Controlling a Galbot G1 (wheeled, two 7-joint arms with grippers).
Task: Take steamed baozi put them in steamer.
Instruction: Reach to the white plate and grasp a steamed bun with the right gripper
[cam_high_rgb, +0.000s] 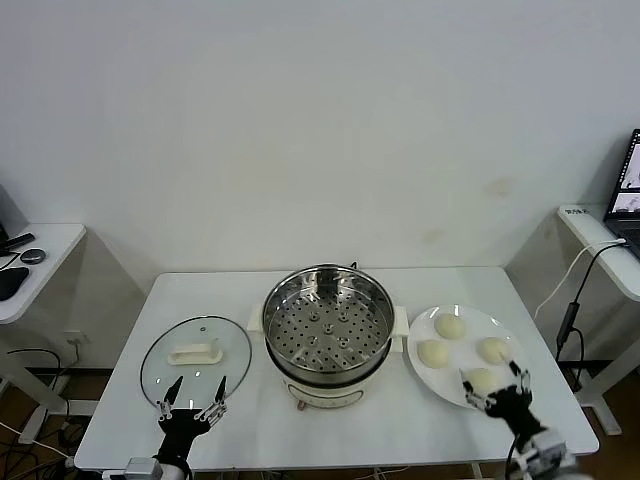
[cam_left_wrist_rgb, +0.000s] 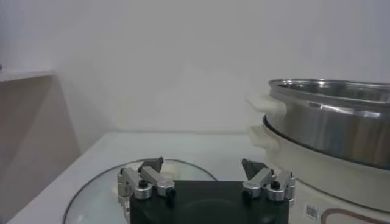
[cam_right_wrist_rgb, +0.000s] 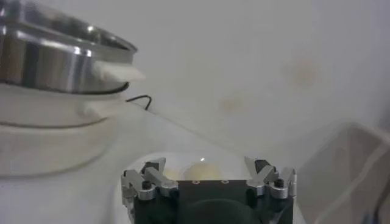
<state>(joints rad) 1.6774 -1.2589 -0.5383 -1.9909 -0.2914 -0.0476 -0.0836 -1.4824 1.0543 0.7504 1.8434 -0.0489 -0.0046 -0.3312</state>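
Four cream-white baozi lie on a flat white plate (cam_high_rgb: 432, 378) at the right: a far one (cam_high_rgb: 451, 325), a left one (cam_high_rgb: 433, 353), a right one (cam_high_rgb: 493, 349) and a near one (cam_high_rgb: 480, 379). The steel steamer (cam_high_rgb: 328, 322) with its perforated tray stands at the table's middle and holds nothing. My right gripper (cam_high_rgb: 492, 389) is open, its fingers either side of the near baozi, which is hidden behind the gripper in the right wrist view (cam_right_wrist_rgb: 198, 171). My left gripper (cam_high_rgb: 193, 397) is open and empty at the near edge of the glass lid (cam_high_rgb: 196, 358).
The steamer's wall shows in the left wrist view (cam_left_wrist_rgb: 332, 128) and the right wrist view (cam_right_wrist_rgb: 55, 61). A side table (cam_high_rgb: 30, 265) stands at the far left. A desk with a laptop (cam_high_rgb: 628, 190) and a hanging cable stands at the right.
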